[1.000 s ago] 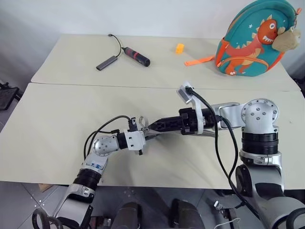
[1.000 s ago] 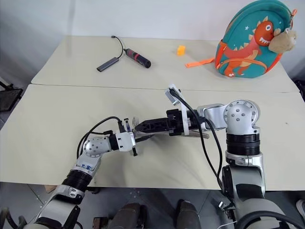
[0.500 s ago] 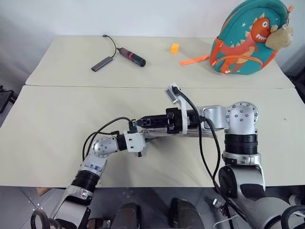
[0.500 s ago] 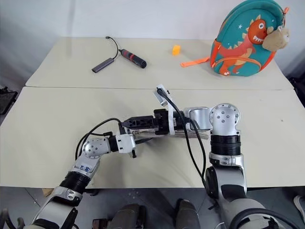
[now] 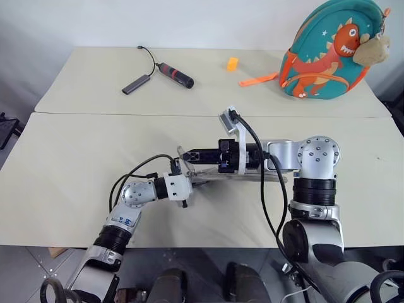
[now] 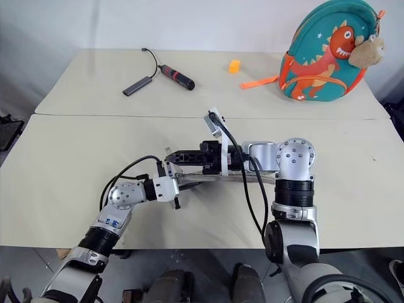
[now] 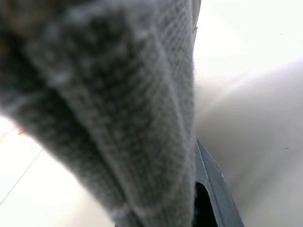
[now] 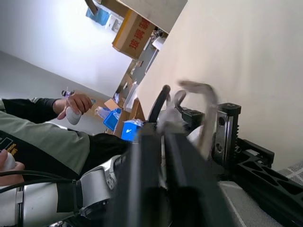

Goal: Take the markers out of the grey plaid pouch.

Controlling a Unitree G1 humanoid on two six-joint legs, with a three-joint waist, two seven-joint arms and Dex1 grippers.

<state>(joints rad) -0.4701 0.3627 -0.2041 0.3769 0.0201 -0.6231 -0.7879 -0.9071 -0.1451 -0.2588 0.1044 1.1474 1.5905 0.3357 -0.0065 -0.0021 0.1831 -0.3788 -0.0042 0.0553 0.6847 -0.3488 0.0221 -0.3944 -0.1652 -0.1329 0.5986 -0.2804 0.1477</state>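
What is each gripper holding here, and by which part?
The left gripper grips the grey plaid pouch by its end. The right gripper is shut above it; on what cannot be told.

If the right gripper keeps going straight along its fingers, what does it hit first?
Probably nothing: the right gripper points toward the robot's left, passing above the left gripper holding the grey plaid pouch. Beyond is bare table; depth is uncertain.

Grey plaid pouch (image 7: 118, 104): coarse woven cloth, matt, rough weave plain up close. Table (image 5: 76, 158): smooth matt cream top. Beyond the pouch, dinosaur backpack (image 5: 328, 53): smooth teal and orange fabric, slight sheen, with a fuzzy plush toy (image 5: 377, 47) hung on it. Black-and-red cylinder (image 5: 175, 74): matt plastic. Left gripper (image 5: 189, 180): matt black plastic fingers. Cardboard box (image 8: 136, 34): brown with red lettering.
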